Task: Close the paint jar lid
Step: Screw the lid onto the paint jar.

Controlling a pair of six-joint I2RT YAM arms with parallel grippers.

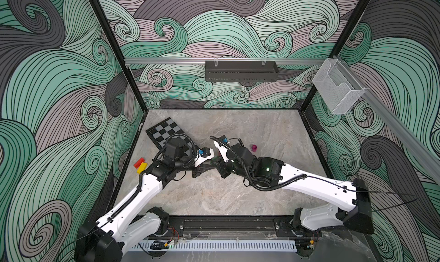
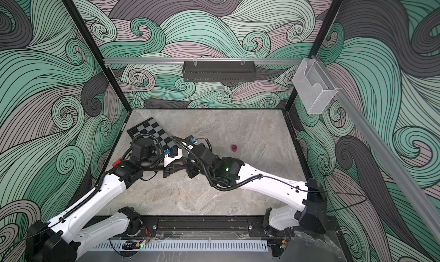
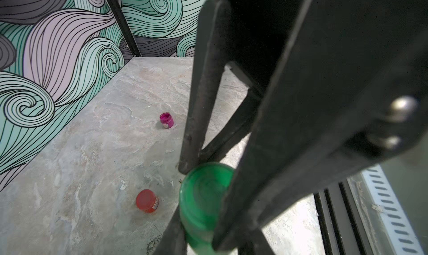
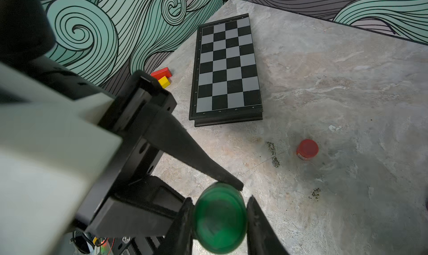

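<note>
A small green paint jar (image 3: 203, 196) is held low over the table between both grippers. My left gripper (image 3: 203, 230) is shut on the jar's body from the side. The jar's round translucent green lid (image 4: 220, 216) sits on top, and my right gripper (image 4: 220, 221) is shut on it, one finger on each side. In both top views the two grippers meet fingertip to fingertip at mid-table, left gripper (image 1: 206, 168) and right gripper (image 1: 220, 165), and they hide the jar.
A red jar with its lid on (image 3: 147, 200) stands close by on the table. An open magenta jar (image 1: 254, 148) stands farther right. A chessboard (image 1: 166, 132) lies at the back left, with a red block (image 1: 139, 162) and a yellow block (image 1: 142, 167) by the left wall.
</note>
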